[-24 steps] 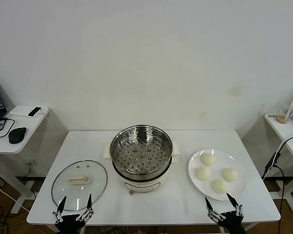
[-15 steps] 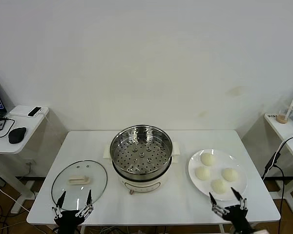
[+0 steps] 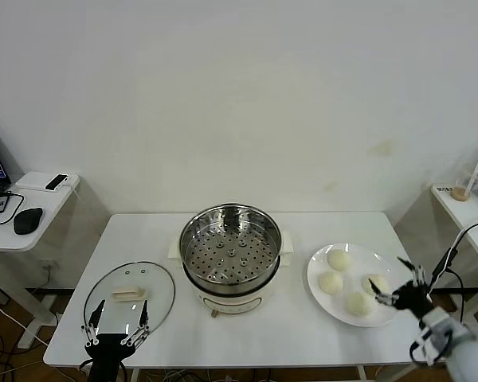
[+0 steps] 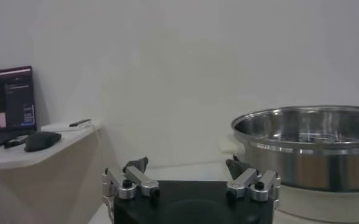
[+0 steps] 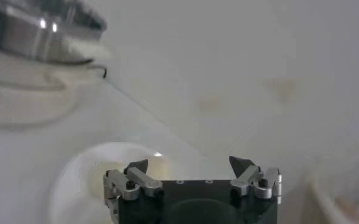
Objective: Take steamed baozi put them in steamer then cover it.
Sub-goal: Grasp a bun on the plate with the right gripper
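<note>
The steamer (image 3: 229,255) stands mid-table, a shiny steel pot with a perforated tray, uncovered; its rim also shows in the left wrist view (image 4: 307,146) and blurred in the right wrist view (image 5: 39,30). The cover (image 3: 129,298), a glass lid with a cream handle, lies flat to the steamer's left. Several steamed baozi (image 3: 339,259) sit on a white plate (image 3: 315,263) to its right. My right gripper (image 3: 389,275) (image 5: 189,163) hangs open over the plate's right side, by the right-hand baozi (image 3: 374,284), holding nothing. Open and empty, my left gripper (image 3: 119,309) (image 4: 187,164) is at the cover's near edge.
A side table (image 3: 32,208) on the left carries a mouse (image 3: 28,220) and a laptop. Another side table (image 3: 462,203) on the right holds a cup (image 3: 464,189). A black cable (image 3: 450,263) hangs off the table's right end, close to my right arm.
My right gripper has swung from the front table edge up and right, over the plate's right side. The left gripper has crept forward to the cover's near edge.
</note>
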Robot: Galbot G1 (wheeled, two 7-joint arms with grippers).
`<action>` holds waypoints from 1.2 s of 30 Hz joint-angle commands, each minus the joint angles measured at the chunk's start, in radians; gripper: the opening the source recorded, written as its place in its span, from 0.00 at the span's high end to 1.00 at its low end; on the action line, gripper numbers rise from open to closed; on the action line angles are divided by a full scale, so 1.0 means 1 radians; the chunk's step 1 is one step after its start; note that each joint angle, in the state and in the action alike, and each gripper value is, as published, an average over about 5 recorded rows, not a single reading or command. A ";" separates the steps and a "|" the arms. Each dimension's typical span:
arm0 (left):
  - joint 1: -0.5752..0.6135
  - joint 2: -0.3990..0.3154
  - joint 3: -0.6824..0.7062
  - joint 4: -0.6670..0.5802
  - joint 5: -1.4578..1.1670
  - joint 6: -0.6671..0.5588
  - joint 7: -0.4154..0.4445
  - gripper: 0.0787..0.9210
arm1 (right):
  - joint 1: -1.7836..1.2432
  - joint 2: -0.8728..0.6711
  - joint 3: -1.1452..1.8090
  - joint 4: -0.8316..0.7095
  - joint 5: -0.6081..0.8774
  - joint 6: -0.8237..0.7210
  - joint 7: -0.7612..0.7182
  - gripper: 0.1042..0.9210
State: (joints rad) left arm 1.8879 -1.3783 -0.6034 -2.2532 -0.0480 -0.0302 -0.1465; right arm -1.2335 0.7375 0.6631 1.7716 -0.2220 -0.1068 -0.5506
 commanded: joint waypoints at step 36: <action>-0.011 -0.035 -0.122 -0.008 0.015 -0.042 -0.015 0.12 | 1.105 0.098 -1.174 -0.764 -0.208 0.179 -0.629 0.12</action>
State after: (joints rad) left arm 1.8786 -1.4128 -0.7162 -2.2624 -0.0306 -0.0687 -0.1585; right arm -0.1581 0.7980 -0.4413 1.0598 -0.4158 0.0695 -1.1534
